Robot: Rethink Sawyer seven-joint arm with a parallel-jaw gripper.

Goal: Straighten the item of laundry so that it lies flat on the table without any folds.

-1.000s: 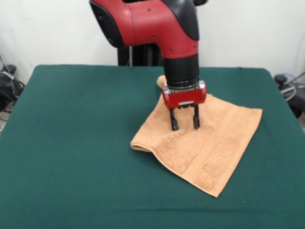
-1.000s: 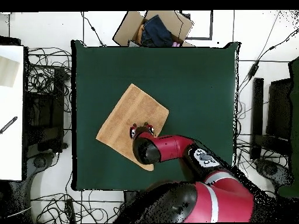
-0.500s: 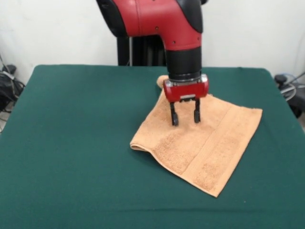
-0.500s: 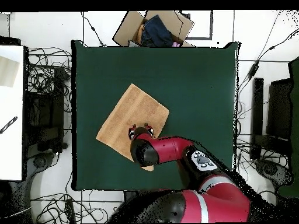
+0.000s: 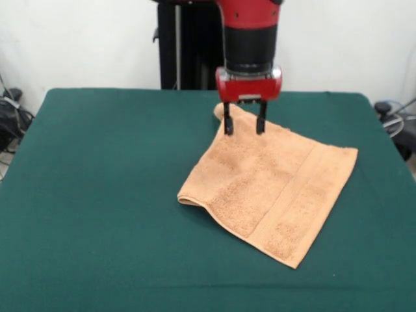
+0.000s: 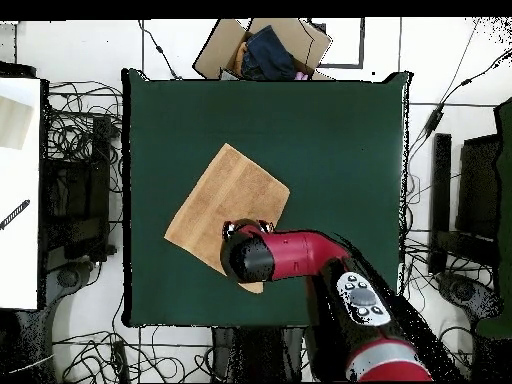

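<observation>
The peach-orange towel (image 5: pixel 273 195) lies on the dark green table (image 5: pixel 97 195), turned like a diamond, with a woven band near its right edge. Its far corner is bunched up and its left corner is folded under. My gripper (image 5: pixel 244 127) hangs open over that far corner, its black fingers (image 5: pixel 228 125) apart with nothing between them. Seen from overhead, the towel (image 6: pixel 220 200) shows left of centre on the table (image 6: pixel 330 150), and the red arm (image 6: pixel 290 255) hides its corner nearest the robot along with the gripper.
A cardboard box (image 6: pixel 262 48) holding dark cloth sits beyond the table's far edge in the overhead view. Cables and equipment lie on the floor at both sides. A white surface (image 6: pixel 18 190) stands to the left.
The gripper has risen and drawn back from the towel's middle toward its far bunched corner. It stayed open. The towel has not moved.
</observation>
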